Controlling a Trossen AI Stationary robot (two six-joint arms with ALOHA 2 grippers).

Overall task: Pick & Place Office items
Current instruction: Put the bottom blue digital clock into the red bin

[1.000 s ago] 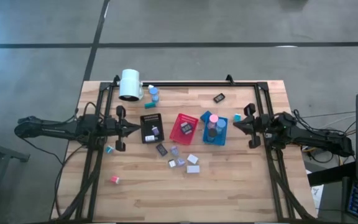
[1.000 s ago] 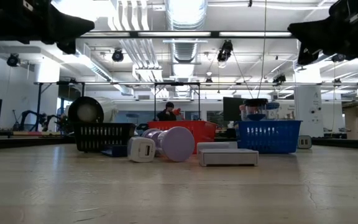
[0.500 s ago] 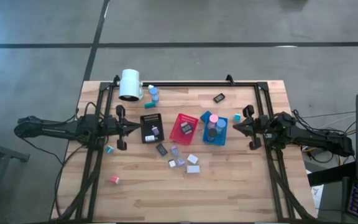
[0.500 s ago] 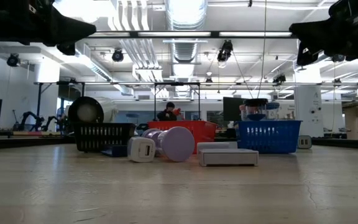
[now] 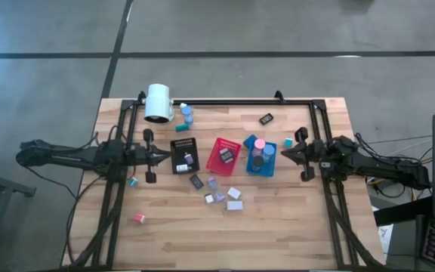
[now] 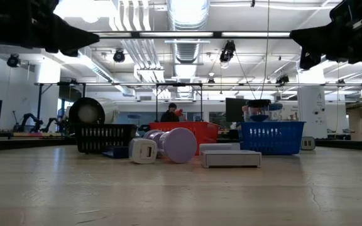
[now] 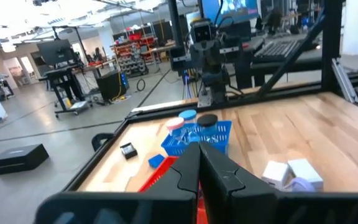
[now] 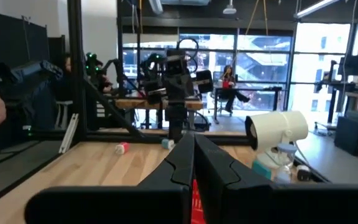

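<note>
In the high view the left arm reaches in level from the frame's left edge, its left gripper [image 5: 166, 156] at centre-left, fingers pressed together and pointing right. The right arm comes in from the right edge, mirrored, its right gripper [image 5: 282, 153] at centre-right, fingers likewise closed, pointing left. Both wrists sit level, the two tips facing each other well apart.

Robotics lab, exposed ceiling ducts [image 6: 187, 16], concrete floor [image 5: 278, 30], other robot arms [image 8: 176, 71], equipment racks beyond
</note>
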